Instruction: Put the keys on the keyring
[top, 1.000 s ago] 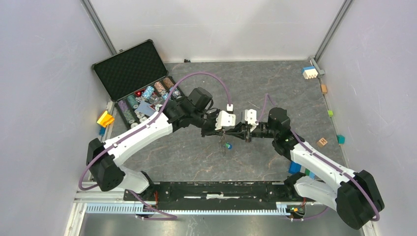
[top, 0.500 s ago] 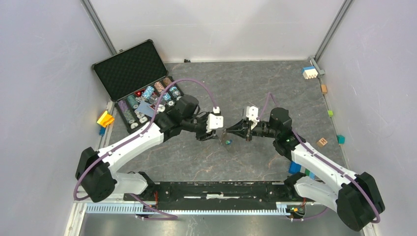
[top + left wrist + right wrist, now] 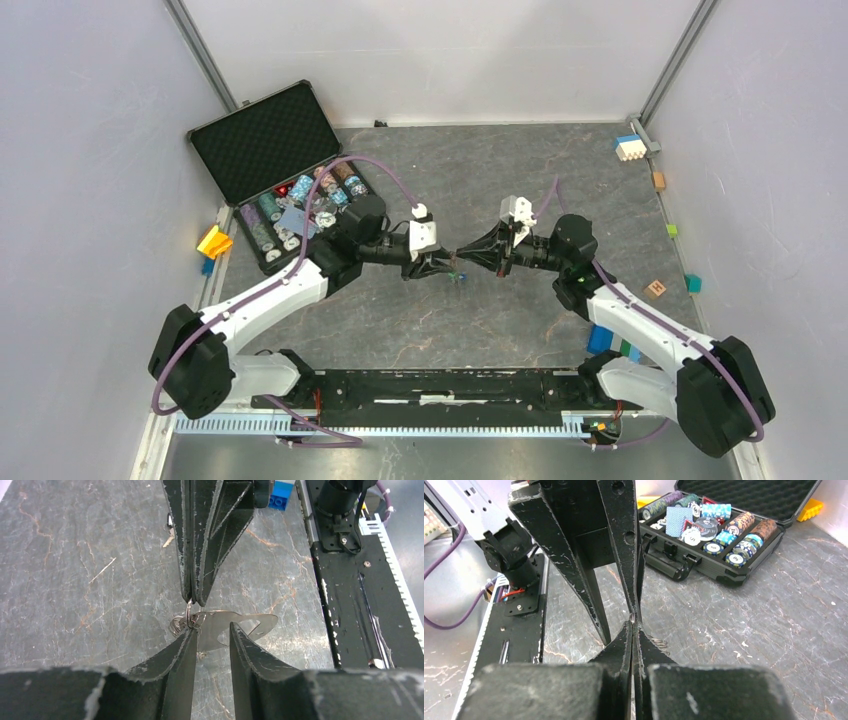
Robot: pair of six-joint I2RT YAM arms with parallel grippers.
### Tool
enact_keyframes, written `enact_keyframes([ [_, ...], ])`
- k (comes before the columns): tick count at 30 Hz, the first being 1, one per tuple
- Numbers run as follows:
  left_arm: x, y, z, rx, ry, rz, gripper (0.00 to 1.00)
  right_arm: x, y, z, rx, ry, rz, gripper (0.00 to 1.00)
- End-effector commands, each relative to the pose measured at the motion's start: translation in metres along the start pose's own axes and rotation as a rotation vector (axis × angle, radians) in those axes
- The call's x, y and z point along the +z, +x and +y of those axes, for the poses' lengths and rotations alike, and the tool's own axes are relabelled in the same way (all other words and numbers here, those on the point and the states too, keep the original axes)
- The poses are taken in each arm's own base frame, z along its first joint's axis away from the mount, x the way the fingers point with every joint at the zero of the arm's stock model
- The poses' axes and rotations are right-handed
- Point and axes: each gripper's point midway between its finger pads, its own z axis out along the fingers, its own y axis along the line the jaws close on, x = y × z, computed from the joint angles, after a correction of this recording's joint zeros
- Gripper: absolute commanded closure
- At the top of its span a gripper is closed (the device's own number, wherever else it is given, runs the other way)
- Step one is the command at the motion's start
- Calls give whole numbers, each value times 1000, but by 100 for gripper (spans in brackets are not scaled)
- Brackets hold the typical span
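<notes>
Over the middle of the table my two grippers meet tip to tip. My right gripper (image 3: 463, 255) (image 3: 633, 624) is shut on a thin wire ring (image 3: 632, 618) at the end of the keyring (image 3: 235, 623), which shows as a flat grey metal piece with an oval cut-out. My left gripper (image 3: 443, 266) (image 3: 212, 628) is open. Its fingers (image 3: 182, 655) stand on either side of the keyring, the left tip against a bunch of small split rings (image 3: 179, 624). The keys (image 3: 457, 276) show only as a blue and green speck hanging under the fingertips.
An open black case of poker chips (image 3: 300, 200) (image 3: 719, 530) lies at the back left. Coloured blocks sit along the right edge (image 3: 630, 148), a blue one (image 3: 598, 340) by the right arm's base, a yellow one (image 3: 213, 241) at the left. The black rail (image 3: 440, 385) runs along the near edge.
My left gripper has turned almost on the spot and its jaws have come apart. The right gripper, still shut, has moved a little farther back, carrying the keyring.
</notes>
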Motion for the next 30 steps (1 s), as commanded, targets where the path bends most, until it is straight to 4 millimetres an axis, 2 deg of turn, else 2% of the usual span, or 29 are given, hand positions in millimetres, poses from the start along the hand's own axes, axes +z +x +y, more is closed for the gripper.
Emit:
enact_keyframes([
  [1,0,-29,4,-6,12,-120,64,2,-28,2,-32,-22,-87,100],
  [18,-4,-42,11,-84,21,-189,76,0,-13,0,-22,-18,-67,100],
  [24,-7,-39,14,-88,4,-188,76,-2,-10,-2,-24,-8,-60,100],
  [30,-9,-34,11,-52,7,-186,71,-3,-9,-4,-21,-1,-58,100],
])
